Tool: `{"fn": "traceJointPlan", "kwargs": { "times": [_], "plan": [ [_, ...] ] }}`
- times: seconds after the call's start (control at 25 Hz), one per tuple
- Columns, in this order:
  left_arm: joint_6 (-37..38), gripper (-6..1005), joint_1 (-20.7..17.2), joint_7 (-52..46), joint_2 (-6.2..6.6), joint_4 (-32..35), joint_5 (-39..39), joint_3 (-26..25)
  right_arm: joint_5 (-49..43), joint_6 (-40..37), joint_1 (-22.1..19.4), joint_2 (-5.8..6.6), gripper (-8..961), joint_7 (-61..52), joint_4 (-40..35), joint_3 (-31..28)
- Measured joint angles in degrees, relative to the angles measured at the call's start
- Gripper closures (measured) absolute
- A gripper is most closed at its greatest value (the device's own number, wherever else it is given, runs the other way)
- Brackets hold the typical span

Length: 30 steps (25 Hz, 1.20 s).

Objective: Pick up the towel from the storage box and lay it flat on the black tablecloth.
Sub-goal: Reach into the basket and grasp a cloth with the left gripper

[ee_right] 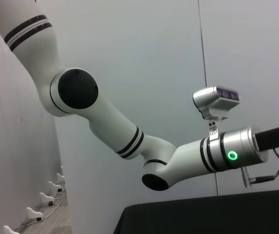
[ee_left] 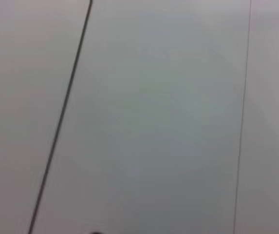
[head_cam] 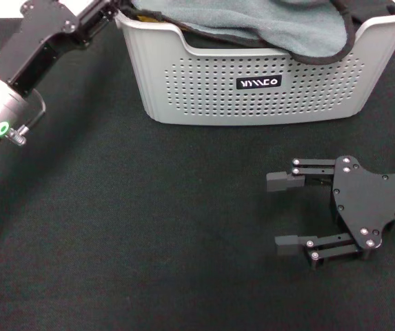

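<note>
Left hand [head_cam: 107, 10] at box [head_cam: 252, 89] rim, grip state unclear; right hand [head_cam: 285, 212] open, parked near box. Towel [head_cam: 252, 27] edging may snag rim, tipping box.

Plain pale grey panelled wall [ee_right: 144, 58]

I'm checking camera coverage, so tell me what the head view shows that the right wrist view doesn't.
Only the head view shows the storage box with the towel heaped inside, and the right gripper open, well above the cloth in front of the box. It also shows the left gripper reaching the box's left rim. Only the right wrist view shows the left arm's white links, its wrist camera and the wall behind. Both show the black tablecloth.
</note>
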<state>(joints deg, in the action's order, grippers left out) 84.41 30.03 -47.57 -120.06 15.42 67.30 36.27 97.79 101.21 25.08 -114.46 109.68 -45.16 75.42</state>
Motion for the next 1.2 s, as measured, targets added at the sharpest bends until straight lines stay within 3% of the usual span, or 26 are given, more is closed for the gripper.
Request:
{"fn": "traceJointPlan", "kwargs": {
  "times": [0.76,1.2],
  "plan": [
    [2.5,350,-1.3,-0.7,0.08,-0.7,0.8,3.6,-0.1,0.0,0.1,0.03,187,0.1,0.0,-0.1],
    [2.6,369,-0.3,-2.2,0.04,-1.6,0.9,4.6,-0.1,-0.2,0.1,0.03,187,0.1,0.0,-0.1]
  ]
}}
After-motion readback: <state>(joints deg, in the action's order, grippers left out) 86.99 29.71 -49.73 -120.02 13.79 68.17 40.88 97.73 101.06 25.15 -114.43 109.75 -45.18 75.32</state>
